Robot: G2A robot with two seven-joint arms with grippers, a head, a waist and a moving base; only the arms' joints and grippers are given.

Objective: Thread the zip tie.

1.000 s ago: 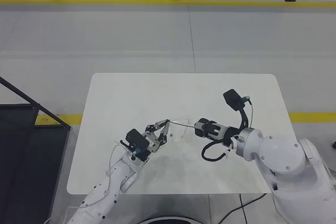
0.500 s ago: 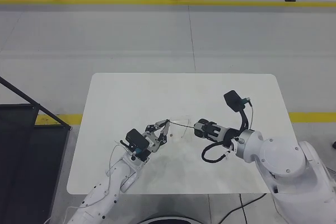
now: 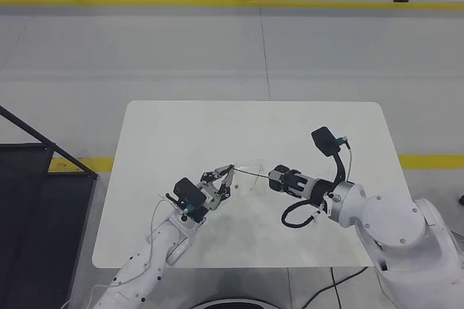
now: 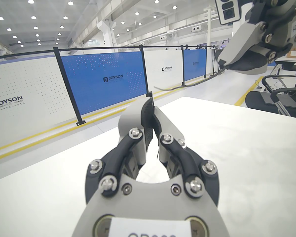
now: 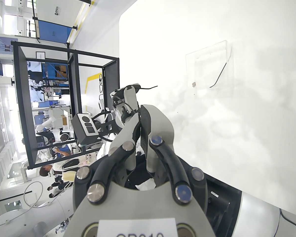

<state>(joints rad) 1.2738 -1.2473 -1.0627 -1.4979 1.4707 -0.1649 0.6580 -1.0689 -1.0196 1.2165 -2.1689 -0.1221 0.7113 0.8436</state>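
**Left hand** (image 4: 150,104): About midway between the front and far edges of the desk (image 3: 178,131), left of centre, held off the surface. Its fingers are pressed together with no gap visible at the tips. A small black part of the zip tie (image 3: 249,170) stands proud of the tips, pinched between the pads.

**Right hand** (image 4: 222,64): To the right of the left hand and facing it, also off the surface. Its fingers are clamped tight on the other end of the zip tie.

**Zip tie:** A thin black strip carried in the air between the two hands, nearly level and slightly bowed. From the right hand its free tip reaches to just beside the left hand's fingertips. Whether that tip has entered the piece held there cannot be determined.

**Clear tray** (image 5: 204,65): Flat on the desk, close by the two hands. In the top view the strip crosses over it. It holds a second black tie (image 5: 221,72), curved and lying near one wall. A small brown speck (image 5: 194,84) sits in the tray too, apart from that tie.

**Desk:** White, with rounded corners.

**Beyond the far edge:** Grey floor (image 3: 216,46). A yellow line (image 3: 441,161) runs out from behind the desk on either side.
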